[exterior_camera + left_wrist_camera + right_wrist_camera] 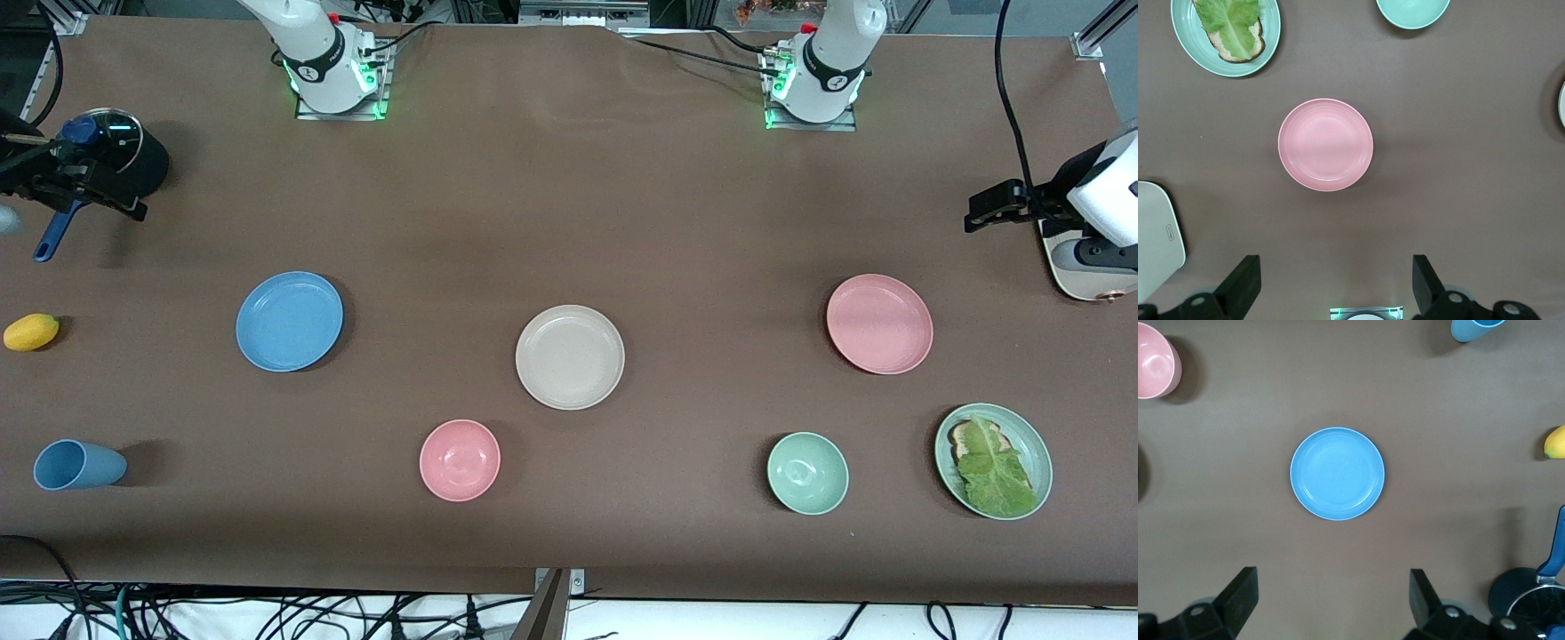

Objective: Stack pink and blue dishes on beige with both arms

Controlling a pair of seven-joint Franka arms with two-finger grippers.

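Observation:
The cream-beige plate (570, 356) lies at the table's middle. The sky-blue plate (290, 321) (1337, 473) lies toward the right arm's end. The salmon-pink plate (879, 324) (1325, 145) lies toward the left arm's end. All three are flat, apart and bare. My left gripper (1335, 261) (985, 210) hangs high over the table between its base and the pink plate, open and holding nothing. High between its base and the blue plate, my right gripper (1331, 573) is also open and holding nothing.
Nearer the front camera stand a pink bowl (460, 460), a green bowl (807, 473), a pale green plate (1036, 440) with bread and lettuce, and a blue cup (78, 465). A yellow fruit (31, 332), a black lidded pot (142, 160) and a white flat device (1080, 276) sit at the table's ends.

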